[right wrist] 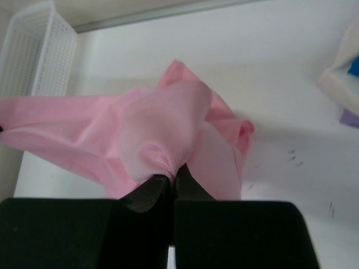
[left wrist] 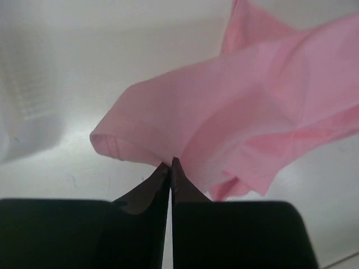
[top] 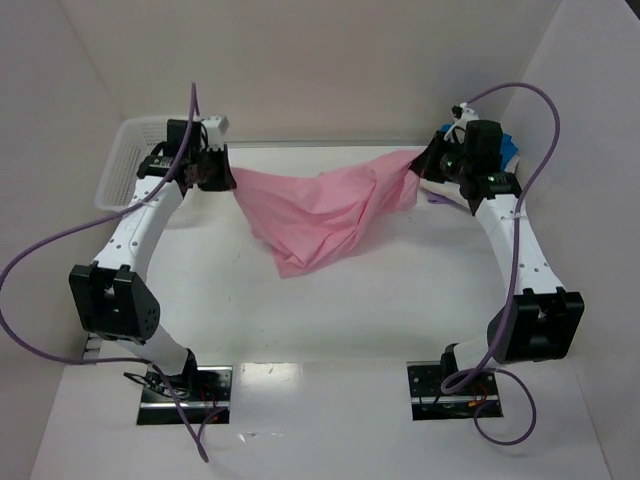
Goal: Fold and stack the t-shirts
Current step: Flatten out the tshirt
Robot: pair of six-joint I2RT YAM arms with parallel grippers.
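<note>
Pink shirt (top: 320, 215): one item, soft plain cloth, hanging stretched between the two arms above the white table (top: 330, 330). Its upper edge runs nearly level from left to right. The middle sags in loose folds to a point at the front, and whether that point touches the table cannot be told.

Left fingers (left wrist: 168, 171): pressed together at the tips, pinching a hemmed corner of the pink shirt. Position is at the back left of the table, just beside the basket.

Right fingers (right wrist: 178, 176): pressed together, pinching a bunched fold of the pink shirt. Position is at the back right of the table.

Blue shirt (top: 510, 148): partly hidden behind the right arm, at the back right corner.

White cloth (right wrist: 336, 84): heaped at the back right, touching the blue shirt. Whether it is a shirt cannot be told from the wrist view.

Purple patch (right wrist: 350, 117): small, at the near edge of the white cloth, its nature unclear.

Basket (top: 125, 160): white plastic mesh, at the back left against the wall, with contents not visible.
</note>
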